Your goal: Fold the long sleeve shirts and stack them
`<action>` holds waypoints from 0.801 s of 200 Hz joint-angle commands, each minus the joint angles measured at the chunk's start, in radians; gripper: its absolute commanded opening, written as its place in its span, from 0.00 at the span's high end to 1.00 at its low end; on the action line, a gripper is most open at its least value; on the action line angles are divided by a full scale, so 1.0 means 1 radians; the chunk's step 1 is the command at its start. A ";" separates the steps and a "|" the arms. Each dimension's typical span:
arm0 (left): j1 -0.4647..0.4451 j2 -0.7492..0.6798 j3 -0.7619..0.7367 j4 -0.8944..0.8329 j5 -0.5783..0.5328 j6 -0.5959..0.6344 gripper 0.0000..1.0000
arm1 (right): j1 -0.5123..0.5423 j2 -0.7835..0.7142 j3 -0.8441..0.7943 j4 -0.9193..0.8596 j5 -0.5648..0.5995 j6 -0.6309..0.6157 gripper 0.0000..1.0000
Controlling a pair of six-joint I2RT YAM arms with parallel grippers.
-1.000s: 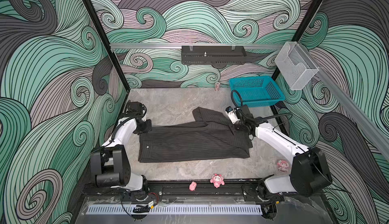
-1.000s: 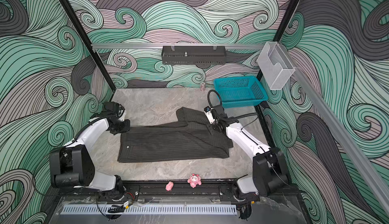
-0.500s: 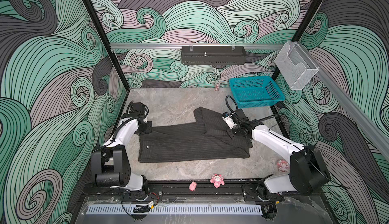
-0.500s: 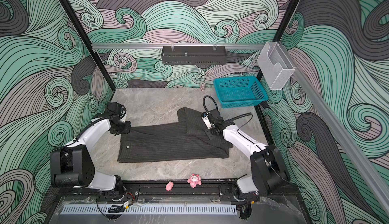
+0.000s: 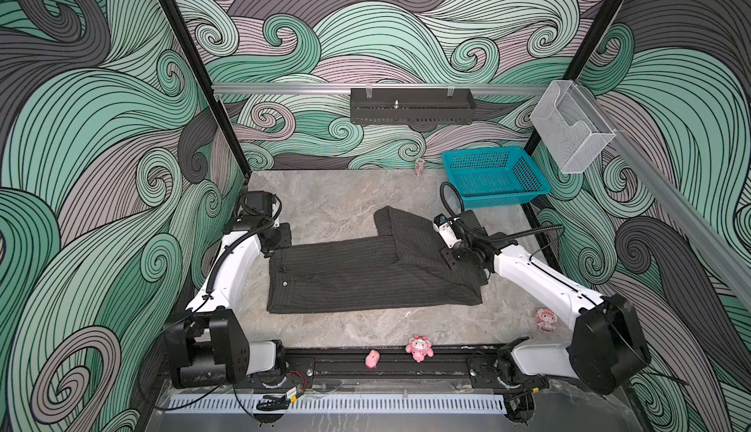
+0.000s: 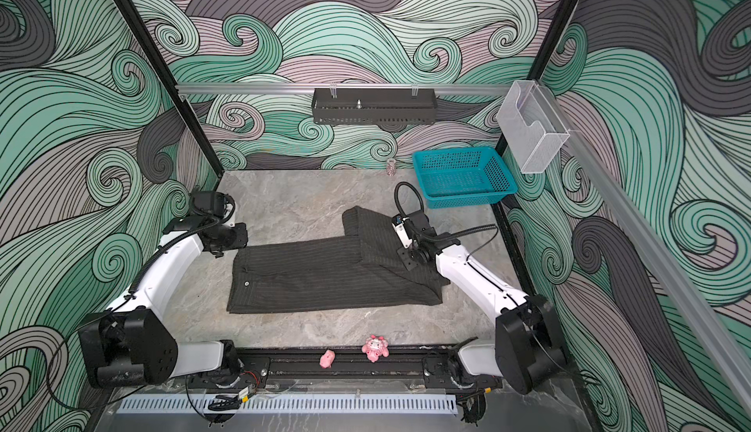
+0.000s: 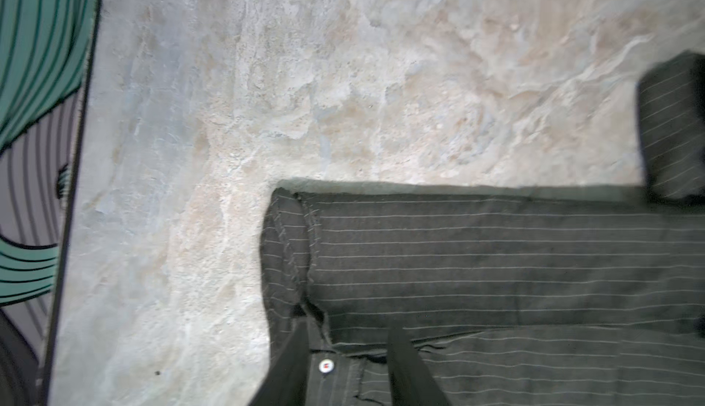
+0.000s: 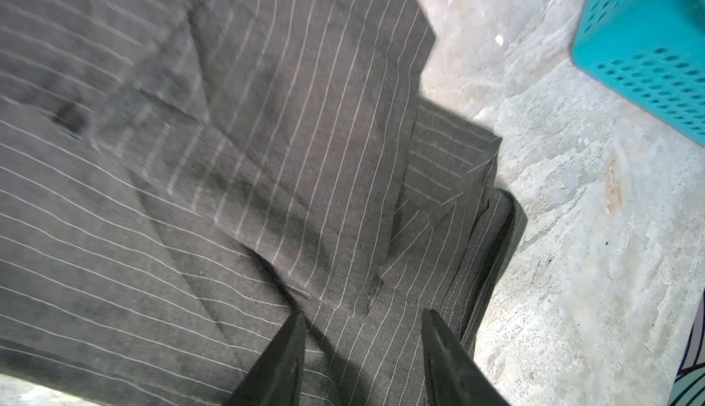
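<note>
The long sleeve shirt (image 5: 365, 279) (image 6: 325, 279), dark with thin pale pinstripes, lies flat on the stone table (image 5: 325, 198), folded into a long band. One sleeve (image 5: 402, 231) is laid across its right end and points toward the back. My left gripper (image 5: 278, 247) (image 7: 349, 327) stands open over the shirt's left end, with a small light button (image 7: 326, 365) between its fingers. At the right end, my right gripper (image 5: 449, 257) (image 8: 364, 312) is open above the striped cloth (image 8: 190, 232) near the layered edge. Neither holds anything.
A teal basket (image 5: 493, 174) (image 8: 648, 41) stands at the back right, just behind the right arm. Pink toys (image 5: 418, 346) lie along the front rail, and one more (image 5: 544, 319) sits by the right arm's base. A clear bin (image 5: 569, 133) and a black rack (image 5: 410, 105) hang on the walls.
Both grippers went from shut to open and let go of the shirt. The right gripper stayed nearly in place over the cloth. The shirt has settled flatter.
</note>
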 commanded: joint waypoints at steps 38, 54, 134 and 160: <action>-0.067 0.310 -0.044 0.027 0.294 -0.336 0.71 | -0.006 0.263 0.188 -0.001 -0.179 0.315 0.64; -0.062 0.353 -0.090 0.057 0.274 -0.357 0.71 | -0.019 0.338 0.201 -0.033 -0.215 0.389 0.66; -0.023 0.415 -0.028 -0.024 0.160 -0.362 0.59 | -0.027 0.319 0.046 -0.064 -0.255 0.456 0.62; -0.077 0.382 0.117 -0.059 0.188 -0.305 0.46 | -0.029 0.247 0.135 -0.101 -0.186 0.425 0.53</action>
